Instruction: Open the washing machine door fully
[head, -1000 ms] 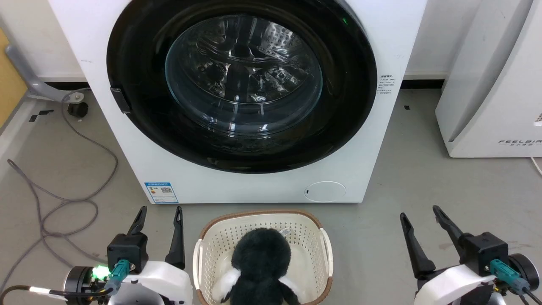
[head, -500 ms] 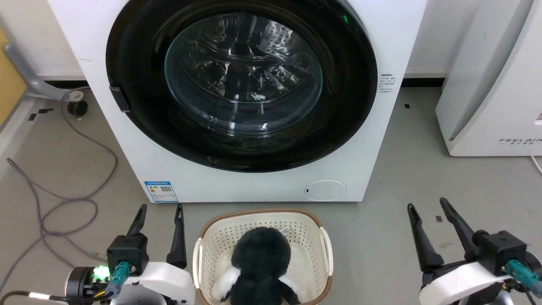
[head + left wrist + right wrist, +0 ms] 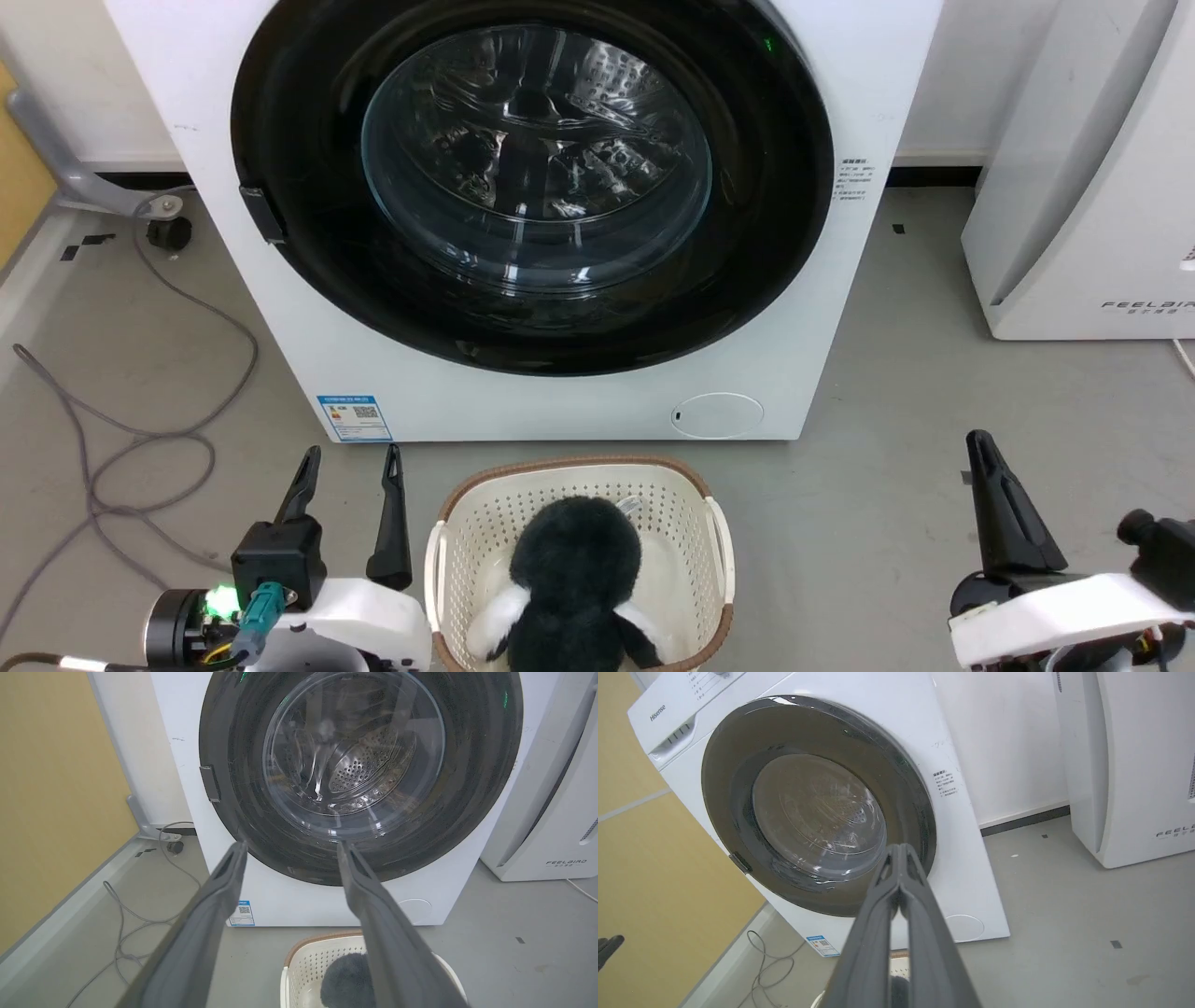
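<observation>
**Grey floor, door closed**

On the grey floor [image 3: 887, 392], the washing machine [image 3: 560, 411] stands with the washing machine door [image 3: 747, 233] flush against its front. Before the machine, the left end effector [image 3: 352, 455] holds its fingers apart. The right end effector [image 3: 900, 858] has its fingertips pressed together. A basket [image 3: 719, 551] holding a dark plush toy [image 3: 574, 560] sits just before the machine.

Head view: high, looking forward and down at the washing machine [image 3: 560, 411] from close by, its top cropped, the laundry basket [image 3: 464, 532] at the bottom edge. Left wrist view: low, facing the washing machine door [image 3: 359, 760] squarely along the left hand [image 3: 292, 845]. Right wrist view: tilted, from farther right, along the right hand [image 3: 900, 848], taking the machine obliquely. All three share the door and the blue label sticker [image 3: 354, 417].
</observation>
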Controlling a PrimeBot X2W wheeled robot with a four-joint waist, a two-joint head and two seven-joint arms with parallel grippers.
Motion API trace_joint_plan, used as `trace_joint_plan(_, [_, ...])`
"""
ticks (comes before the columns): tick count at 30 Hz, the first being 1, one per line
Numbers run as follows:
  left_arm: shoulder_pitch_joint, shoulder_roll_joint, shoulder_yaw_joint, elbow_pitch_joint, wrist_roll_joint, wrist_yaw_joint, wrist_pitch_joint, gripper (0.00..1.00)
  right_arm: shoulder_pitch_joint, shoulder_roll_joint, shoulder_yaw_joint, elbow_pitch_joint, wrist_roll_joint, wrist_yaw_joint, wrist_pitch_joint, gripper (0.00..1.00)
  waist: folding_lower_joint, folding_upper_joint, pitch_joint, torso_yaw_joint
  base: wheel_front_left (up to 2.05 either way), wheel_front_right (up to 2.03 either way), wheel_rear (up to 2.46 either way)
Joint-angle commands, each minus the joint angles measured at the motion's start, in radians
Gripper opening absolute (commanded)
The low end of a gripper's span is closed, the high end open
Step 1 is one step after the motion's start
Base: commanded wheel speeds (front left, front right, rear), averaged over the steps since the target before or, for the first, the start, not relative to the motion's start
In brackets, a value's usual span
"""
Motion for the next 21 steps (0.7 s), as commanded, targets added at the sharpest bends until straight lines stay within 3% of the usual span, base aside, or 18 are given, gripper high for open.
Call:
trace_joint_plan(1, [-0.002, 0.000, -0.004, -0.006, -0.007, 0.009, -0.012, 1.00, -0.020, 0.000, 0.003, 0.004, 0.068, 0.000, -0.012, 0.00, 0.0000, 0.0000, 0.002, 0.001, 0.00, 0.00, 0.00])
trace_joint_plan(9, [-0.011, 0.000, -0.009, -0.011, -0.012, 0.022, -0.029, 1.00, -0.075, 0.000, -0.045, 0.049, 0.370, 0.000, 0.042, 0.00, 0.0000, 0.0000, 0.027, 0.007, 0.00, 0.00, 0.00])
trace_joint_plan(21, [-0.049, 0.000, -0.022, -0.020, -0.015, 0.038, -0.054, 1.00, -0.241, -0.060, -0.117, 0.176, 0.606, 0.001, 0.083, 0.00, 0.0000, 0.0000, 0.098, 0.028, 0.00, 0.00, 0.00])
